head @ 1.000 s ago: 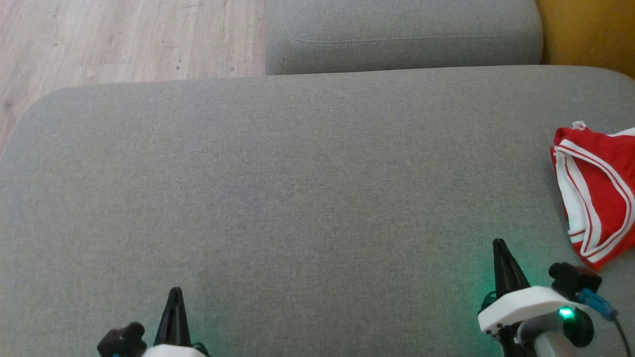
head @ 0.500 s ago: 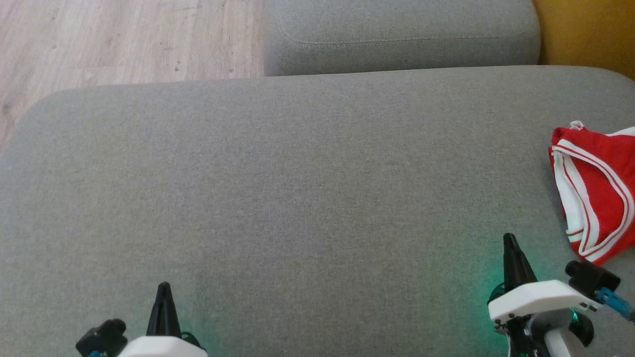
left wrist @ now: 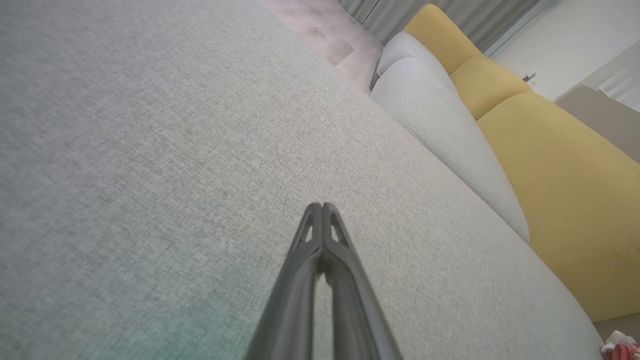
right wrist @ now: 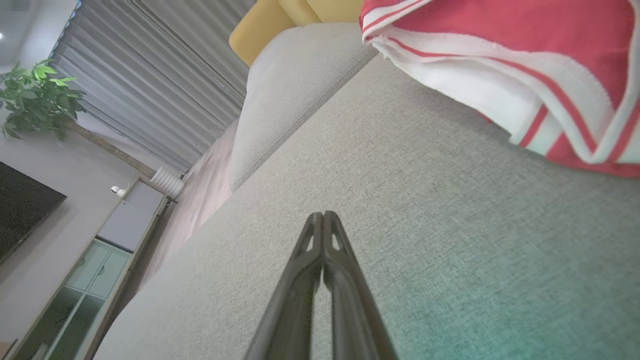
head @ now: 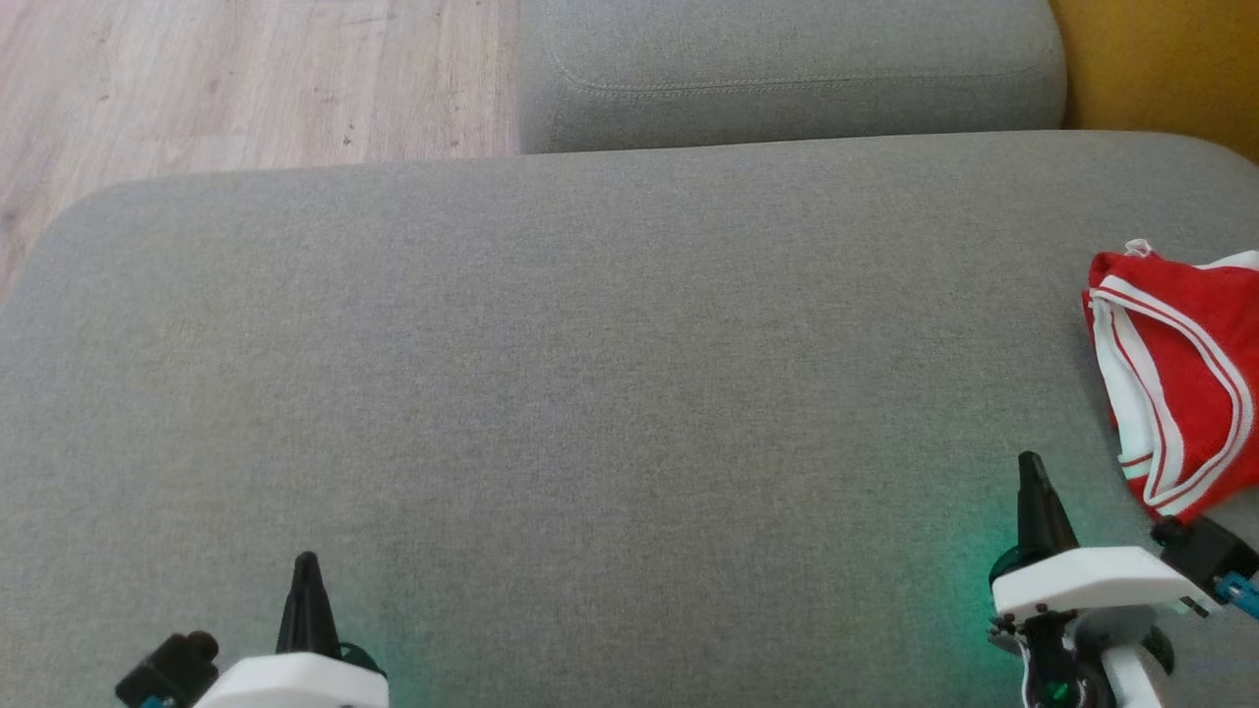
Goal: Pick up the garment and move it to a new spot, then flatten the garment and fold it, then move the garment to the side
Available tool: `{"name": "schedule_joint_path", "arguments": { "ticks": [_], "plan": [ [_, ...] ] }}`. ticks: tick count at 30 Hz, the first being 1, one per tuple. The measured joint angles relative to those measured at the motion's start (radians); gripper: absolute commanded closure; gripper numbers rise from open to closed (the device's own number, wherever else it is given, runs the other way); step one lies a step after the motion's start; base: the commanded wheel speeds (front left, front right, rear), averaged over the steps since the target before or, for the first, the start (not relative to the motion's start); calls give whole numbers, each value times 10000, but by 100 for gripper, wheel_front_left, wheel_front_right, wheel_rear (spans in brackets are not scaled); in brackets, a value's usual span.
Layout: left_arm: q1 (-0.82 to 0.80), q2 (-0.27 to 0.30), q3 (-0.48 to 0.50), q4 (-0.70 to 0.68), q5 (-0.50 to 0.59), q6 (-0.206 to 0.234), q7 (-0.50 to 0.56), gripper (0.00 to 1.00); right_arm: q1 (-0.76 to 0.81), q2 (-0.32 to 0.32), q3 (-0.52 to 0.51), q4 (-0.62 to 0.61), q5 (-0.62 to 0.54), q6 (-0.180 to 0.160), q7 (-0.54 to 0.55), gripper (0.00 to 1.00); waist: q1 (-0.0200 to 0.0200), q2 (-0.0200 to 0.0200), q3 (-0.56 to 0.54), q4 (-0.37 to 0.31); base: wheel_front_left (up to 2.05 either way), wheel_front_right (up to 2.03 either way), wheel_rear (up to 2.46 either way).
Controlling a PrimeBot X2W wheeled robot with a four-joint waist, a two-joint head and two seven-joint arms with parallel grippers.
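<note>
The garment (head: 1185,379) is red with white stripes and lies bunched at the right edge of the grey sofa seat (head: 590,374); its striped hem fills the top right of the right wrist view (right wrist: 525,65), and a small red scrap of it shows at the lower right corner of the left wrist view (left wrist: 620,347). My right gripper (head: 1030,464) hovers over the seat just left of the garment's near end, shut and empty, its tips pressed together (right wrist: 322,216). My left gripper (head: 306,562) sits at the lower left, also shut and empty (left wrist: 321,206).
A second grey cushion (head: 787,69) lies beyond the seat, with yellow cushions (left wrist: 550,165) to the right. Wooden floor (head: 246,79) shows past the seat's far left edge. The right wrist view catches a cabinet (right wrist: 85,280) and a plant (right wrist: 35,100).
The right gripper has shifted right and slightly up, closer to the garment. The left gripper has drifted left. The view has shifted slightly too.
</note>
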Motion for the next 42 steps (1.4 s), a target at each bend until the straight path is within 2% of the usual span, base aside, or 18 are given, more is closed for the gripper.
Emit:
{"name": "schedule_joint_path", "arguments": {
  "ticks": [42],
  "plan": [
    [-409,-10,754,-600,-4621,-447,1231,100,5,2,-662,-1143,4805,0,1221,100,0,0,-94,-134,0,0,0]
  ]
}}
